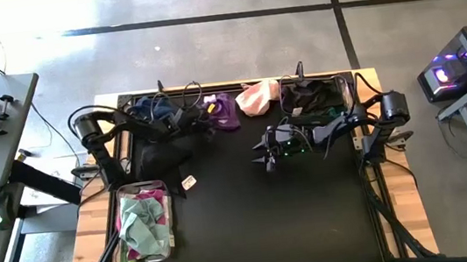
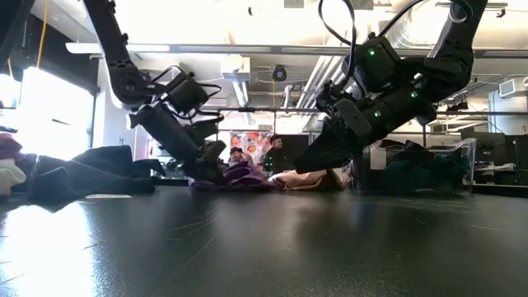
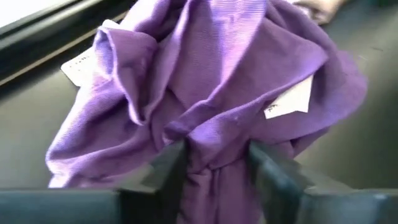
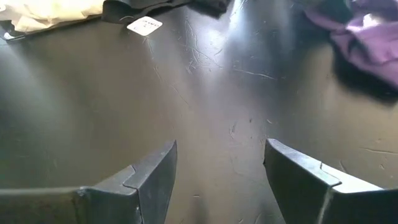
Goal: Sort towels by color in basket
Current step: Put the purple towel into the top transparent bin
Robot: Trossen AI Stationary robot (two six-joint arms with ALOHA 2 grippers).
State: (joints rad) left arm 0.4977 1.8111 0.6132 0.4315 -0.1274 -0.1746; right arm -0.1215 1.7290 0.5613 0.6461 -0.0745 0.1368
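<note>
At top centre of the overhead frame, my left gripper (image 3: 214,168) pinches the purple towel (image 3: 211,87) by one fold; it could slip. Right gripper (image 4: 217,180) hangs spread, empty

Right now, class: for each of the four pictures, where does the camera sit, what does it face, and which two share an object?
High: overhead, facing down on the black table; both arms show.
Low: at tabletop height, facing the room; both arms reach down.
Left wrist: on the left gripper, shut on the crumpled purple cloth towel.
Right wrist: on the open right gripper, facing bare tabletop.
Shared: that purple towel appears in the high view too.
</note>
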